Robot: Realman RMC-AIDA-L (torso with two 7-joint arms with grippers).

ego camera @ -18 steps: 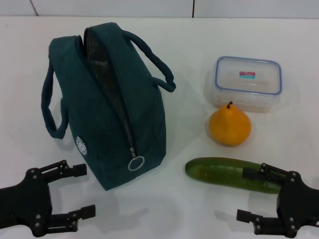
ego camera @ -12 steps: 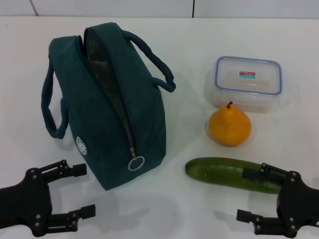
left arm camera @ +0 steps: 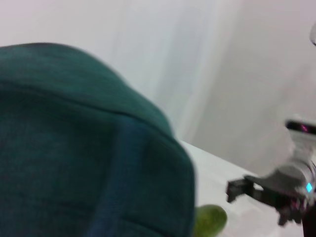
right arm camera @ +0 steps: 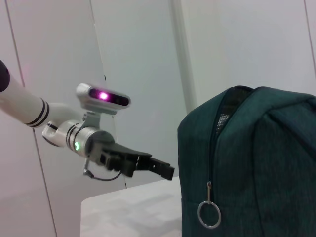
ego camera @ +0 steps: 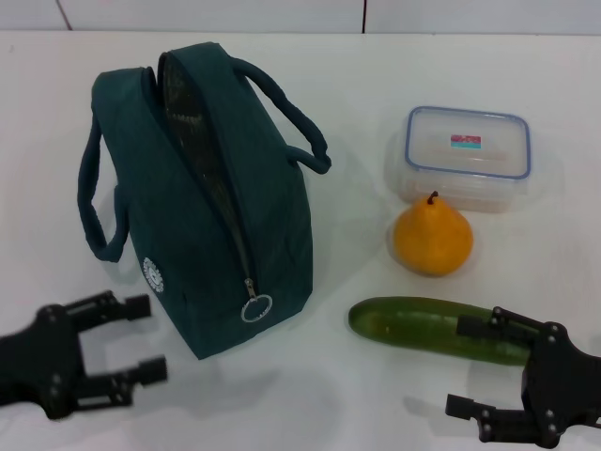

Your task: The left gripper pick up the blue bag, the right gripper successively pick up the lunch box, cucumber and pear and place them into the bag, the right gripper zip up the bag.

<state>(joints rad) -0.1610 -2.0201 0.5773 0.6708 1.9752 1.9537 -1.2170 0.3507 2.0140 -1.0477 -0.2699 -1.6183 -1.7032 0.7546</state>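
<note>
At the near left of the head view you see the left gripper (ego camera: 141,338) low over the white table (ego camera: 329,395), its two fingers spread apart with nothing between them, tips pointing toward the near end of the blue bag (ego camera: 202,202) but apart from it. The bag stands upright on the table just right of that gripper, its zipper open along the top so the foil lining shows, and the ring zipper pull (ego camera: 255,307) hangs at the near end. One loop handle (ego camera: 94,197) droops on the bag's left side; the other arches off its right side. In the left wrist view the bag (left arm camera: 89,148) fills most of the frame, with the tip of the cucumber (left arm camera: 210,220) just past it. To the right of the bag, the lunch box (ego camera: 467,155) sits closed at the far side of the table. The pear (ego camera: 432,237) stands upright directly in front of it, close by. The cucumber (ego camera: 423,327) lies on its side nearer to you than the pear. At the near right, the right gripper (ego camera: 470,371) hovers with its fingers apart and empty, one fingertip overlapping the cucumber's right end in this view; you cannot tell whether it touches.
</note>
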